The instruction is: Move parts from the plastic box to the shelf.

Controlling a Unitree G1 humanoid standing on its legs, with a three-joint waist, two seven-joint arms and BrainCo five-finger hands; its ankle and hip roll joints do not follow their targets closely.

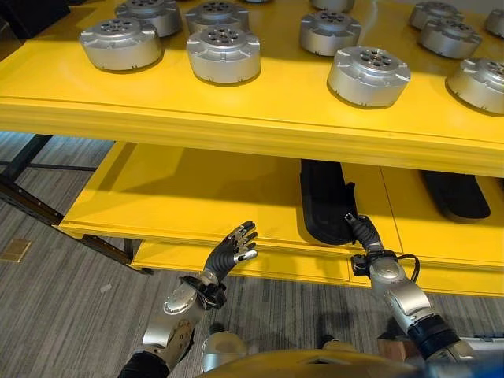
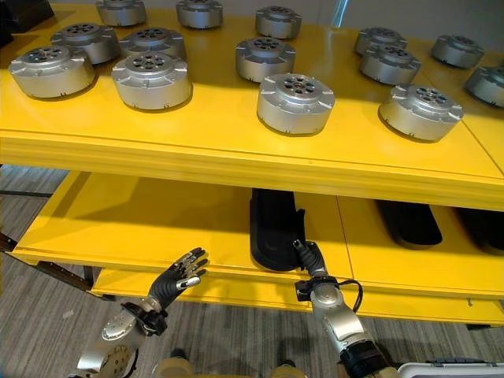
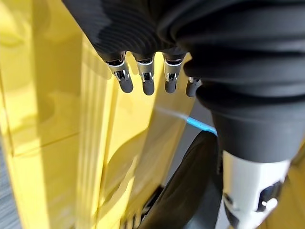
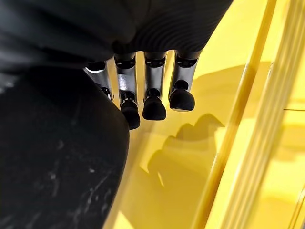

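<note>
Several round silver parts (image 1: pixel 368 75) lie flat on the top board of the yellow shelf (image 1: pixel 260 118), spread from left to right. My left hand (image 1: pixel 234 248) hovers open and empty in front of the lower board's edge, and its straight fingers (image 3: pixel 145 76) hang before the yellow surface. My right hand (image 1: pixel 364 232) is closed on the near end of a long black object (image 1: pixel 324 197) on the lower board. Its fingers (image 4: pixel 153 102) hold that black object (image 4: pixel 52 157).
The lower yellow board (image 1: pixel 181 197) is bare on its left half. A second long black object (image 1: pixel 453 193) lies further right on it. A pale box rim (image 2: pixel 449 366) shows at the low right corner. Grey striped floor (image 1: pixel 71 291) lies below.
</note>
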